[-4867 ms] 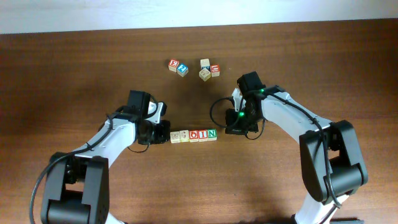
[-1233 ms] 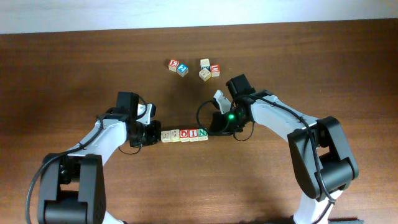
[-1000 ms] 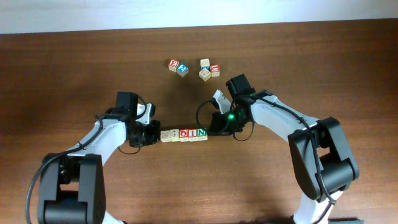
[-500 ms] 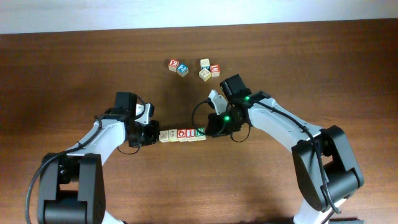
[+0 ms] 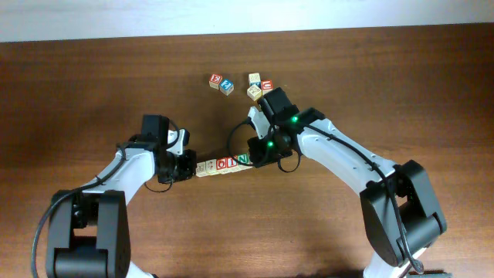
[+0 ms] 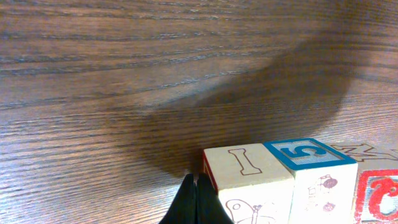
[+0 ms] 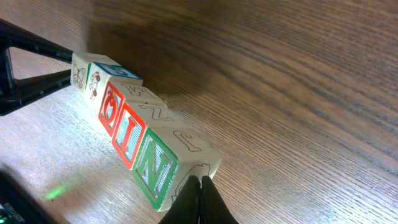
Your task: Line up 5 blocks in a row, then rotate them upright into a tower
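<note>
Wood blocks [image 5: 224,164] row wedged between clenched left gripper [image 5: 188,165], clenched right gripper [image 5: 252,159]; spare cubes [image 5: 217,80] well apart.

At the bottom centre of the frame, the left gripper [image 6: 197,190] has its dark jaws pressed together into one point, touching the left face of the end block [image 6: 249,180], whose top bears an outlined I. Flush on that block's right stands a block with a blue-framed 5 [image 6: 309,155]. Next comes a red-lettered block [image 6: 379,196], cut off by the lower right edge. A broad shadow lies on the counter [image 6: 93,93] above them.

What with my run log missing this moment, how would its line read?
left gripper: shut, at left end of block row | right gripper: shut, at its right end
</note>
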Controlling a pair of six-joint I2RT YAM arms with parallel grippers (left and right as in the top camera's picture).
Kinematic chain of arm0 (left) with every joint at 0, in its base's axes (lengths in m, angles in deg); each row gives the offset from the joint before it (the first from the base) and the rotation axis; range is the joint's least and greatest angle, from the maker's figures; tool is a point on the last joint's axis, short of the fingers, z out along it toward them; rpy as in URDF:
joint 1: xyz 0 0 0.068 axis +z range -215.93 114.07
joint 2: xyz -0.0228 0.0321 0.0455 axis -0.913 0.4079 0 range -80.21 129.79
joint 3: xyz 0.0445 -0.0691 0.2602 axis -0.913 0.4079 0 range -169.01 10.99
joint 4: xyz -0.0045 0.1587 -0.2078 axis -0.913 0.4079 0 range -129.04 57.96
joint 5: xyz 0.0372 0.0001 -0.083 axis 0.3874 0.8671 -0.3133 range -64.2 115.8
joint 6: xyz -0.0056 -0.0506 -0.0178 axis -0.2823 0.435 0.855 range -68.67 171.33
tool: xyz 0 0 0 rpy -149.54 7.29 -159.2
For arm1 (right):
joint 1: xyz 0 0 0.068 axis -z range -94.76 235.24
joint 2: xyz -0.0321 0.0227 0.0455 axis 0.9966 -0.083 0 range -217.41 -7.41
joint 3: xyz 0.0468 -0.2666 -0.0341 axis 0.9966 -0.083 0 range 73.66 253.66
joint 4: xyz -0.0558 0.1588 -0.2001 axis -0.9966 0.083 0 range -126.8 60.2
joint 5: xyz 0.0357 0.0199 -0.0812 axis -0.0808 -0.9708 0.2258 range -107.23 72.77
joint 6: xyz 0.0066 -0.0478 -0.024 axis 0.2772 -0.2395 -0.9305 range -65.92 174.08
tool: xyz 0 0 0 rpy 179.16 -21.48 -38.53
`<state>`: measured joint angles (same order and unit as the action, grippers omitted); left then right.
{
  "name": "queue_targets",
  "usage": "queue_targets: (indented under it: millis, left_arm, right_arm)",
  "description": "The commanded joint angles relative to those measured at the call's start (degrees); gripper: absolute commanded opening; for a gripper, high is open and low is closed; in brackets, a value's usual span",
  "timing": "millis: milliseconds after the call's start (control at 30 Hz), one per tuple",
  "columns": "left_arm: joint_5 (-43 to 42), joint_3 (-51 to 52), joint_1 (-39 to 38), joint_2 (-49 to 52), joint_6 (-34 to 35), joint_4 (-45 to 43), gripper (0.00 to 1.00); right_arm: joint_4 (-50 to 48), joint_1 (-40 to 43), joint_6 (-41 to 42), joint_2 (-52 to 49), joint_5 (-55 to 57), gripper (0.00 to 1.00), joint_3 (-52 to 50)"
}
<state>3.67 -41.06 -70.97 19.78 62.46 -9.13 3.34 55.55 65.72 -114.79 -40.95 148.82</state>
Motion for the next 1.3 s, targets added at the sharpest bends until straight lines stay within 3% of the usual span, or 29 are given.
queue_targets:
  millis: [0, 533, 700, 800, 900, 1033, 1100, 1167, 1267]
  left_arm:
    - [-15.2, -0.3, -2.8, 0.3, 0.1, -1.0, 0.00]
    - [-15.0, -0.3, -2.8, 0.3, 0.1, -1.2, 0.00]
    - [-7.3, -1.7, -1.8, 0.3, 0.1, -1.9, 0.00]
    - [-0.2, -7.8, 0.2, 0.3, 0.1, 0.8, 0.00]
    - [11.3, -14.2, 2.3, 0.3, 0.1, 4.4, 0.02]
    - [16.4, -14.4, 4.6, 0.3, 2.7, 4.2, 0.08]
    - [16.5, -14.4, 5.7, 0.3, 2.7, 4.2, 0.11]
    - [17.3, -14.4, 6.1, 0.3, 2.7, 4.2, 0.13]
    - [17.5, -14.4, 6.1, 0.3, 2.7, 4.2, 0.16]
  right_arm:
    - [-1.3, -7.0, -0.5, 0.6, -10.6, 0.05, 3.1]
    - [-0.9, -3.8, 2.3, -2.6, -9.2, 0.04, 3.1]
    - [4.3, 0.1, 2.3, -2.6, -9.4, 0.04, 3.4]
    - [10.4, 0.2, 5.1, -2.6, -6.4, 0.06, 3.4]
    - [18.5, 0.0, 7.8, -2.6, -2.3, 0.30, 3.2]
    - [19.5, -0.9, 16.2, -2.6, 3.7, 0.57, 2.5]
    - [18.5, -2.6, 21.8, -2.6, 8.0, 0.81, 1.4]
    - [15.4, -4.9, 26.9, -2.6, 10.8, 0.79, 0.0]
    - [14.3, -6.7, 28.9, -2.6, 13.1, 0.63, 0.0]
